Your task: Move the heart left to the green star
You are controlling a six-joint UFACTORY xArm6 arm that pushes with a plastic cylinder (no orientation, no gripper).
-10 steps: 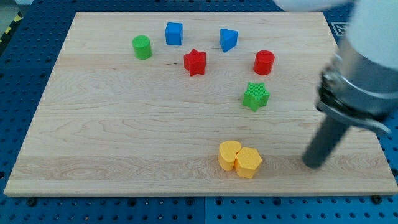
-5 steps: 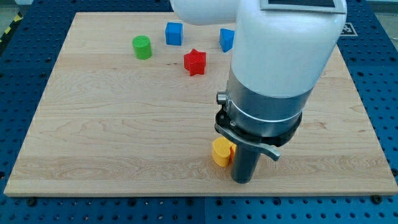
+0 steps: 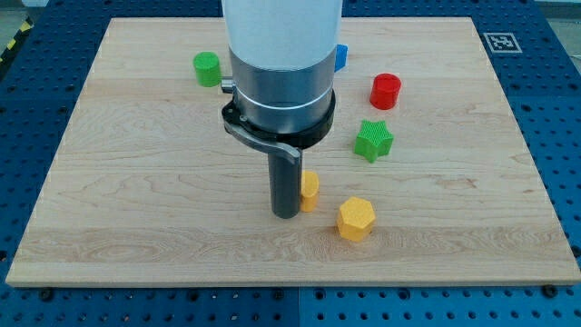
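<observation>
Pale wooden board [image 3: 136, 182] on blue perforated table [image 3: 27, 100].

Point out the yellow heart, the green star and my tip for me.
yellow heart [image 3: 310, 190], camera view, its visible right part beside the rod.
green star [image 3: 373, 140], camera view, centre of its top face.
my tip [image 3: 286, 214], camera view, the rod's very lower end.

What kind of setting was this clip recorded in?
Most likely a robotics lab bench: a wooden board rests on a blue perforated table, a fiducial marker sits just off the board's corner, and small blocks like the green star lie scattered.
</observation>
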